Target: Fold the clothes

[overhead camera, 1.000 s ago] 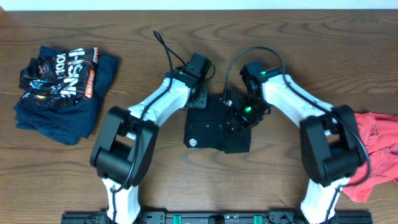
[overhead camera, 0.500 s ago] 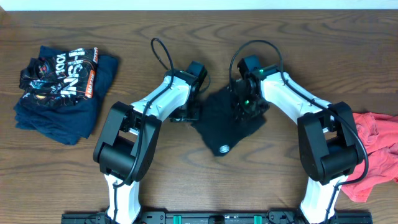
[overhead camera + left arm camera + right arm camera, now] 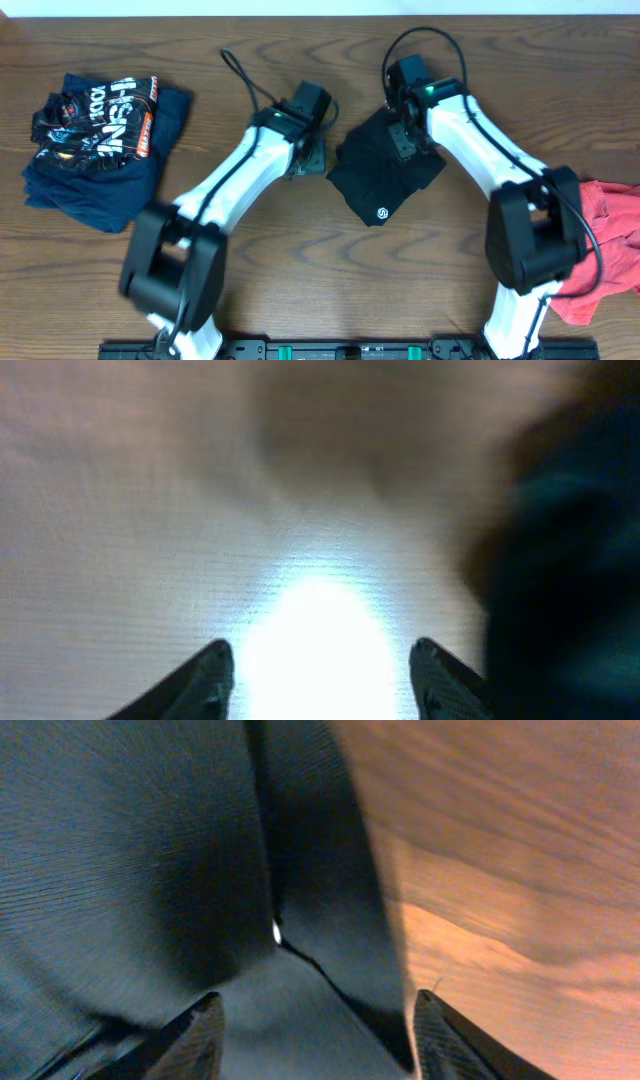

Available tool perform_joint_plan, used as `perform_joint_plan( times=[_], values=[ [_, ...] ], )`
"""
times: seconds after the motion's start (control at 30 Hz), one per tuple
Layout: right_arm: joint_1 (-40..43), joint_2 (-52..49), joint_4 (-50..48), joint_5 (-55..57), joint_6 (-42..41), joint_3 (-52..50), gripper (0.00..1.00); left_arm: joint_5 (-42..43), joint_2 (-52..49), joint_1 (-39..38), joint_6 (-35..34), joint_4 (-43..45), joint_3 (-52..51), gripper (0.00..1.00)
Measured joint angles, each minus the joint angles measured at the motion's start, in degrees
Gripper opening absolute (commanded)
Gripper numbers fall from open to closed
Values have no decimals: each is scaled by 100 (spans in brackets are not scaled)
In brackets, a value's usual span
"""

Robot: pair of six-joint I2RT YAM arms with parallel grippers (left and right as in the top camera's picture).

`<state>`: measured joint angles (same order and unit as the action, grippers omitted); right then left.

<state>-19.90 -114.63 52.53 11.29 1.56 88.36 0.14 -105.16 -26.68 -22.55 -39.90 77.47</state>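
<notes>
Overhead straight down on table (image 3: 300,290), wrist views close and low, black garment (image 3: 385,175) shared.

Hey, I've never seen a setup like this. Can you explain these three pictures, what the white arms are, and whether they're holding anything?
These are two white robot arms at a wooden table, each ending in a two-finger gripper. The wide picture looks down from above. The other two come from a camera on each wrist. A black garment lies in the middle, a navy printed pile sits out on the left arm's side, and a coral-red garment is on the right arm's side. The left gripper is open over bare wood beside the black garment. The right gripper is open over the black fabric. I see neither gripping anything.
</notes>
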Motion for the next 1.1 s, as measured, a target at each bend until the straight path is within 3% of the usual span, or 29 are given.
perform_joint_plan(
  times=[0.1,0.3,0.5,0.77,0.83,0.87,0.93,1.0,1.1],
  values=[
    [0,402,175,-151,-85,15,66,348,278,0,323,404,17,61],
    [0,815,942,-1049,-116,92,66,1067,144,0,772,407,22,61],
    [0,813,758,-1818,-160,-398,64,1703,-111,-33,1449,459,22,60],
    [0,813,514,-2098,-339,-962,63,1878,-798,-173,2326,636,22,61],
    [0,813,507,-2116,-361,-977,62,1840,-990,-168,2396,713,22,45],
    [0,813,505,-2116,-374,-979,62,1781,-1064,-162,2374,728,22,32],
    [0,813,509,-2109,-391,-979,61,1572,-1198,-162,2256,734,24,22],
    [0,813,535,-2044,-428,-979,62,1480,-1222,-162,1947,671,35,14],
    [39,813,555,-1904,-485,-979,62,1410,-1222,-203,1366,426,96,10]
  ],
)
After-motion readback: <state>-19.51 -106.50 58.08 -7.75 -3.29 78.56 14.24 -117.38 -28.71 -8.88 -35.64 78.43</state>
